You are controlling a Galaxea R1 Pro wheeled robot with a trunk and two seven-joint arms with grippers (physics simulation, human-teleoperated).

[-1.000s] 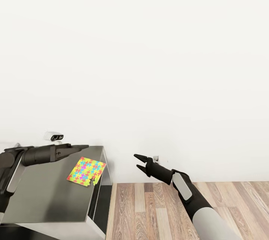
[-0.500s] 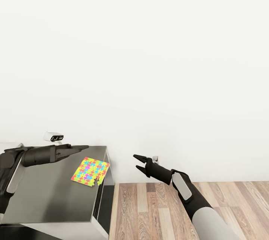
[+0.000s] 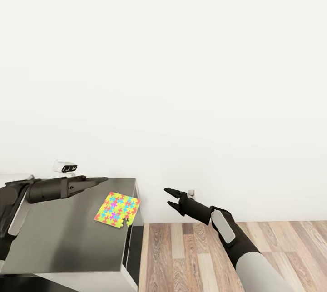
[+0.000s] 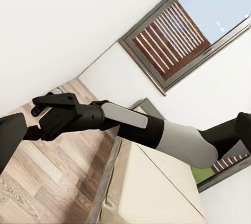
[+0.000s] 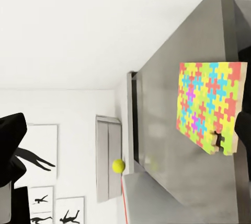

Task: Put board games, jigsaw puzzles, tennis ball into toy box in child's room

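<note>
Puzzle (image 3: 117,209) is lying at the table's (image 3: 54,242) right edge; left gripper (image 3: 101,179) is hovering open, right gripper (image 3: 169,196) released over floor (image 3: 190,255).

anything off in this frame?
Yes: the jigsaw puzzle lies askew at the grey top's right edge, one corner poking past it, with a notch in its near edge. The tennis ball shows beyond that top; what it rests on is unclear.

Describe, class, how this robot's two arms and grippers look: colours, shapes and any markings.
Both arms are matte black near the wrist with a light grey oblong panel on the forearm. The right arm widens into a pale grey rounded upper segment. The right gripper has two slim, pointed black fingers. The left gripper tapers to a narrow black tip, and a small white camera module sits above the left arm.
</note>
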